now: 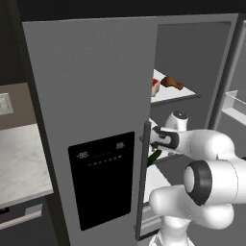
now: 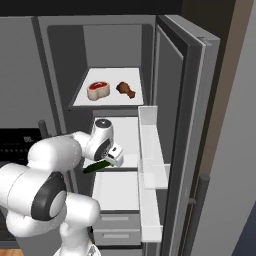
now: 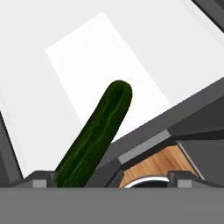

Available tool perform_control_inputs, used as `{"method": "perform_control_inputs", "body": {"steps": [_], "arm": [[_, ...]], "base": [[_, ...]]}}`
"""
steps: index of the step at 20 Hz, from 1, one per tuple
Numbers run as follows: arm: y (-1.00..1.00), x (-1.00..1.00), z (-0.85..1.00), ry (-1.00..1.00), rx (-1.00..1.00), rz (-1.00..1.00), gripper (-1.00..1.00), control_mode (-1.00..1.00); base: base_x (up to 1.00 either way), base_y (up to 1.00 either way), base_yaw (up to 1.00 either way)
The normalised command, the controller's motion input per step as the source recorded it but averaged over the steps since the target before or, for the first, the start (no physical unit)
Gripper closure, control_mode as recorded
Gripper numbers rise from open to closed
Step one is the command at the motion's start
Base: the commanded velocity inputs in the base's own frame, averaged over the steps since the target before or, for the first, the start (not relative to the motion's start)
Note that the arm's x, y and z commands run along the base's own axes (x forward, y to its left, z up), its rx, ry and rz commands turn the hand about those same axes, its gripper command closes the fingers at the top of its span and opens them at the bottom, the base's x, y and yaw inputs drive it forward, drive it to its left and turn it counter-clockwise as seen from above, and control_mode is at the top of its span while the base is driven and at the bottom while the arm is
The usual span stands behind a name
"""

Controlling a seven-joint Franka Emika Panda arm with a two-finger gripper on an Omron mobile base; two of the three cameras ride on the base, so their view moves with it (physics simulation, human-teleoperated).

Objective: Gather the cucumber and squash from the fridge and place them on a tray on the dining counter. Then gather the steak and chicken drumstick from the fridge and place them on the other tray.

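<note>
Dark green and finely ridged, the cucumber (image 3: pixel 98 138) rises from the bottom left of the hand view toward the centre, its rounded tip against a white shelf (image 3: pixel 109 57). Its lower end sits between the two dark finger tips of the gripper (image 3: pixel 111 180), which is open. In the right base view the cucumber (image 2: pixel 96 166) pokes out toward the lower left from under the gripper (image 2: pixel 111 159), just left of centre; in the left base view only a green sliver (image 1: pixel 154 156) shows beside the dark door handle (image 1: pixel 142 180), at right of centre.

Around the hand stands the fridge (image 1: pixel 91 72), grey, its left door shut with a black dispenser panel (image 1: pixel 102 178) at lower centre of the left base view, its right door swung open with pale door bins (image 2: pixel 150 165) at centre right of the right base view.

On the upper white shelf, in the upper middle of the right base view, lie the steak (image 2: pixel 98 90), red on top with a cream rim, and just right of it, apart, the chicken drumstick (image 2: pixel 126 90), brown and lumpy. A marble counter (image 1: pixel 21 163) fills the left edge of the left base view.
</note>
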Motion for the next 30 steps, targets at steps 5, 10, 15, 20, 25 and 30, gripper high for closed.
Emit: {"method": "perform_control_inputs", "body": {"steps": [5, 10, 15, 20, 25, 30], "arm": [[0.0, 0.29, -0.2, 0.07, 0.0, 0.0, -1.0, -1.0], [0.0, 0.29, -0.18, 0.11, 0.0, 0.0, -1.0, -1.0], [0.0, 0.26, -0.19, 0.07, 0.01, 0.0, -1.0, -1.0], [0.0, 0.22, -0.19, 0.05, 0.0, 0.0, -1.0, -1.0], [0.0, 0.08, -0.18, 0.03, 0.01, 0.0, -1.0, -1.0], [0.0, -0.01, -0.16, 0.0, 0.05, 0.0, -1.0, -1.0]], "base": [[0.0, 0.0, 0.0], [0.0, 0.0, 0.0], [0.0, 0.0, 0.0], [0.0, 0.0, 0.0], [0.0, 0.0, 0.0], [0.0, 0.0, 0.0]]}}
